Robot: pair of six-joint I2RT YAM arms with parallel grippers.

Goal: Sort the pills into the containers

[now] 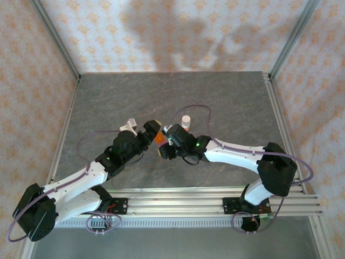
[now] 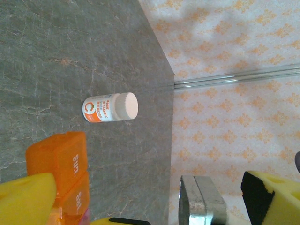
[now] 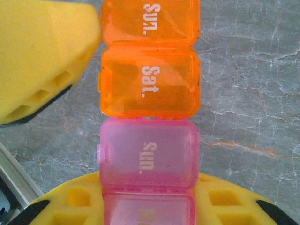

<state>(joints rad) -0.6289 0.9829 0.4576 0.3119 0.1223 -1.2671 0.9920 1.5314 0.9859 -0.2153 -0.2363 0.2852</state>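
Two jaws, one job: my right jaws are clamped on the pink end of the pill box (image 3: 149,154), near the table's (image 1: 108,102) middle. My left jaws gape wide and empty beside its orange end. Risk: prying a shut lid could twist the box loose.

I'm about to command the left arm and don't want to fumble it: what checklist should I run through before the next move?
1. Right tool gripping the containers at the pink end: ok.
2. Left tool open, beside the orange end: ok.
3. Lids open to take pills: not ok, those seen are shut.
4. Pills' whereabouts: cannot tell.
5. Bottle capped, apart from the containers: ok.
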